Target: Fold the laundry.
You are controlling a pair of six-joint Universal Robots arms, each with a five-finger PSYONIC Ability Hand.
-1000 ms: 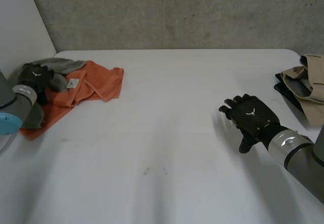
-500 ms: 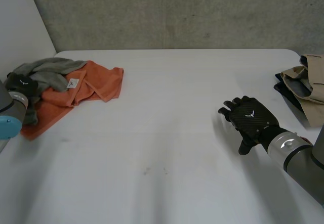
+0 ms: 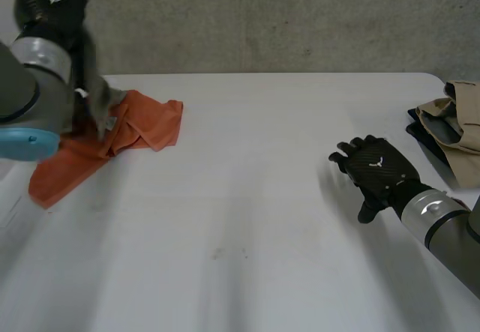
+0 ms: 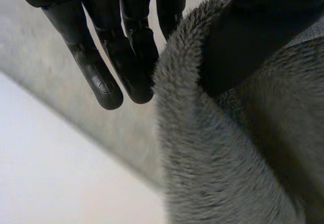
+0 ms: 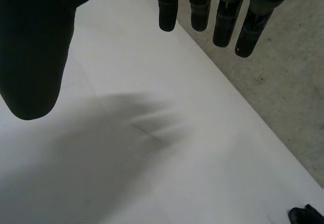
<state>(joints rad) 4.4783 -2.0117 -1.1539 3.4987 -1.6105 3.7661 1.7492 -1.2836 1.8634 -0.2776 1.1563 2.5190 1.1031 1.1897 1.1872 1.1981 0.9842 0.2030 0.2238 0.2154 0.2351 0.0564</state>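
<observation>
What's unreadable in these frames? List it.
- Grey cloth: pinched in the left hand. In the head view the left arm covers most of it, so how it hangs and how far it extends are unclear.
- Orange cloth: the part nearest the left arm is covered by it in the head view.
- Beige garment: cut off by the head view's edge. The dark item beneath it is too hidden to name.

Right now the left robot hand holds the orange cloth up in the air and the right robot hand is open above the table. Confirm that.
Wrong cloth: the left robot hand holds the grey fleece cloth, pinched against its thumb, as the left wrist view shows. The orange cloth lies on the table. The right robot hand is open above the table.
</observation>
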